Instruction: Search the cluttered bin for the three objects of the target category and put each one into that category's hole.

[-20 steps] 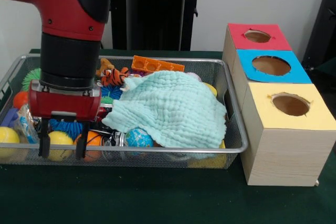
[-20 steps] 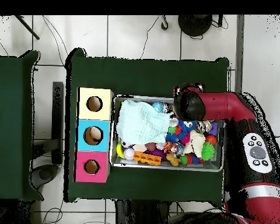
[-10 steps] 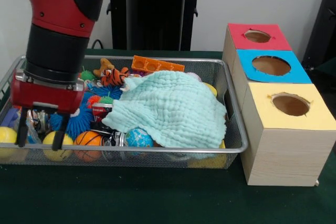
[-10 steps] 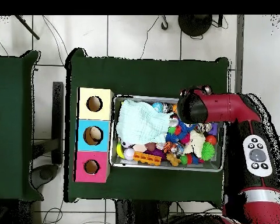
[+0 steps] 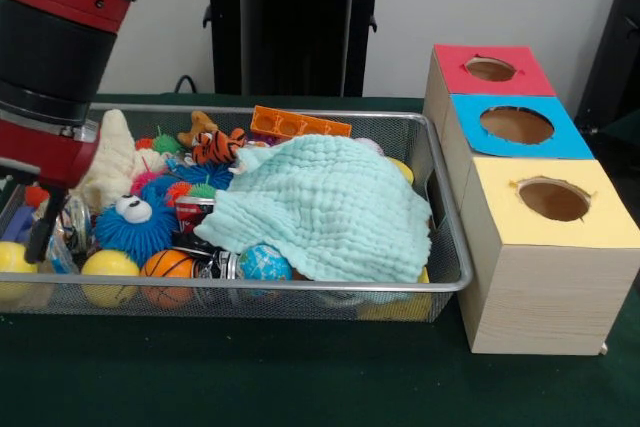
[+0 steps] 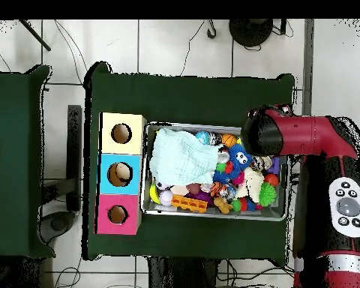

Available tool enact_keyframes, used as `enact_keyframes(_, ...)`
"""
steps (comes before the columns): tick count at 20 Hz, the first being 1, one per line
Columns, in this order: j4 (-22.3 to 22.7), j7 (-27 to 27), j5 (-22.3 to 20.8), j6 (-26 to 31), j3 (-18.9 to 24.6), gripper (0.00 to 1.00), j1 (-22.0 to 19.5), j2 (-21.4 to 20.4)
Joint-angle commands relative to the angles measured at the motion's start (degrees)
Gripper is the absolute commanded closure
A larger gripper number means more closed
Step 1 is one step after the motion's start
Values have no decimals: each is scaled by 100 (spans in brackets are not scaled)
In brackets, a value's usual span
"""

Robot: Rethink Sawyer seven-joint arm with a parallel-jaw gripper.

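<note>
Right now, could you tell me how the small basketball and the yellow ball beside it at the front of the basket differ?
The basketball is orange with dark seam lines; the yellow ball is plain, with no markings visible. The basketball lies nearer the light green cloth; the yellow ball lies nearer the basket's end where the arm is. Both are round, look similar in size, and rest against the front mesh wall.

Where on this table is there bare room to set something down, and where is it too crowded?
Bare green table runs along the front of the wire bin and the wooden box; overhead, a wide strip also lies beside the bin's long side. Inside the bin, toys and the mint cloth leave no gap.
</note>
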Motion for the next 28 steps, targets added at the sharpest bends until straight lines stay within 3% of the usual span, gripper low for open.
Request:
enact_keyframes(1,-235,-1056,-128,789,231,0,-236,276)
enact_keyframes(8,-165,-1553,-39,1066,508,0,-417,448)
enact_keyframes(13,190,-1361,4,979,509,0,-481,468)
enact_keyframes(17,366,-1514,122,1017,704,0,-639,501)
enact_keyframes(23,1020,-1163,423,991,802,0,-737,149)
enact_keyframes(28,1335,-1251,629,917,1136,0,-958,106)
